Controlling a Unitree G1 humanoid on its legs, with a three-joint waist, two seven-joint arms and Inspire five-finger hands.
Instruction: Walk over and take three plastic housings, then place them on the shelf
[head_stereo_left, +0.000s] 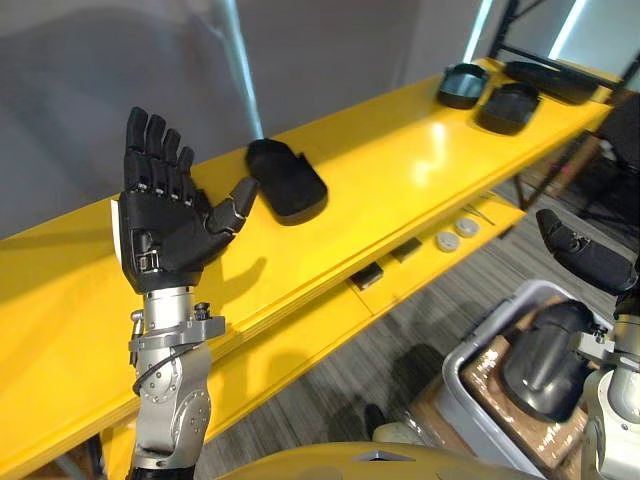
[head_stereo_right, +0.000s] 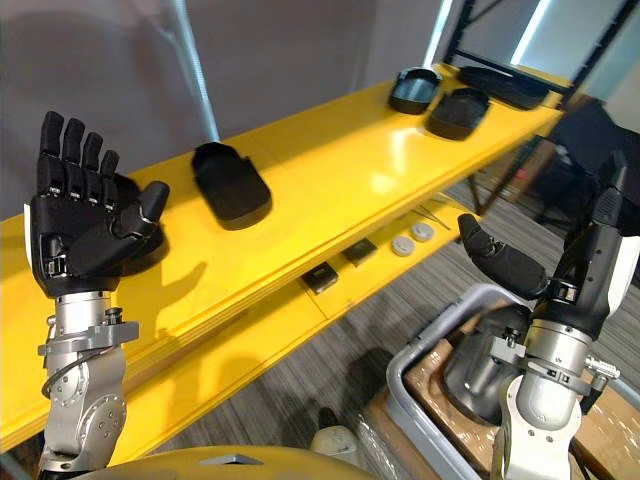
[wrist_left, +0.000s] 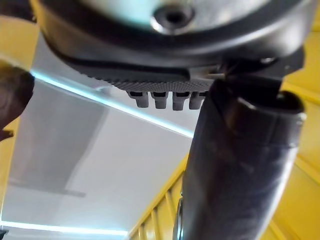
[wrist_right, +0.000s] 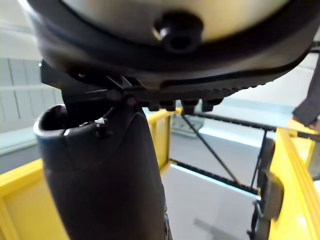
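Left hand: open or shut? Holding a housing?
Open and empty. The left hand is held up with fingers straight and thumb spread, and nothing lies in its palm.

The shelf (head_stereo_left: 400, 170) was bright yellow, the housings (head_stereo_left: 287, 180) black, the bin (head_stereo_left: 468, 395) pale grey, the carpet (head_stereo_left: 420, 320) streaked grey.
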